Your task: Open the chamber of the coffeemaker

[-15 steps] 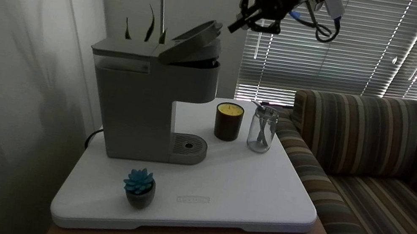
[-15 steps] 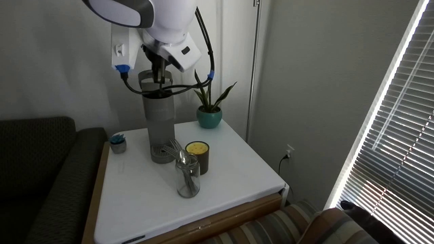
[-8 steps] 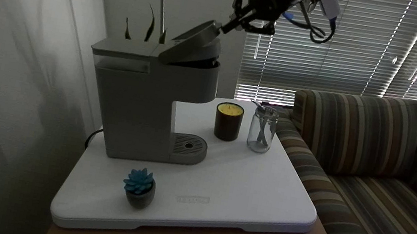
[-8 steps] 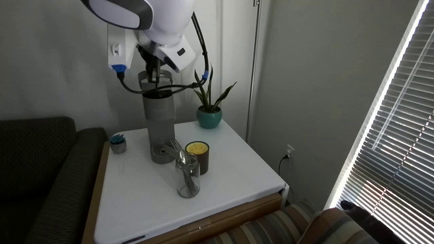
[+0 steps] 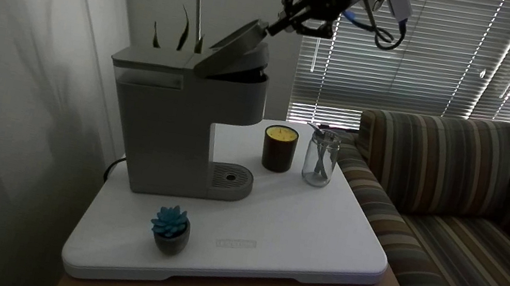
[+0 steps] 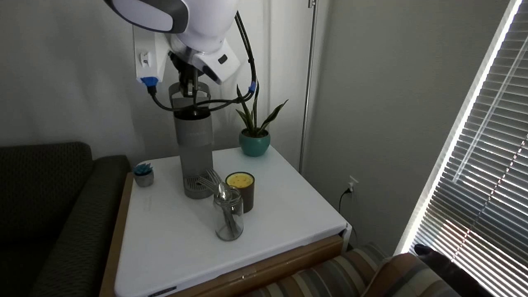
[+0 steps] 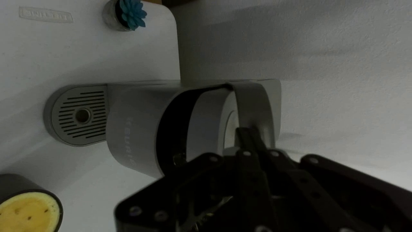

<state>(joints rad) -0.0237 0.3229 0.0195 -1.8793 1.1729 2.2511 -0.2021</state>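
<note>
The grey coffeemaker (image 5: 173, 128) stands on a white table, also seen in an exterior view (image 6: 195, 142) and the wrist view (image 7: 132, 132). Its lid (image 5: 237, 51) is tilted part way up, with the dark chamber opening (image 7: 175, 125) showing below it. The lid's looped handle (image 7: 256, 103) is at the lid's front. My gripper (image 5: 271, 30) is at the handle's front edge and appears to touch it. In the wrist view the gripper's (image 7: 248, 129) fingers are together, with nothing seen between them, and overlap the handle. Exact contact is hidden by the fingers.
A yellow candle (image 5: 279, 148) and a glass jar with cutlery (image 5: 320, 158) stand in front of the coffeemaker. A small succulent pot (image 5: 170, 235) stands beside it. A plant in a teal pot (image 6: 254, 143) is on the far side. A wall (image 7: 322, 48) is behind.
My gripper has moved toward the coffeemaker and met the lid handle, then risen a little. The lid stands slightly higher than before.
</note>
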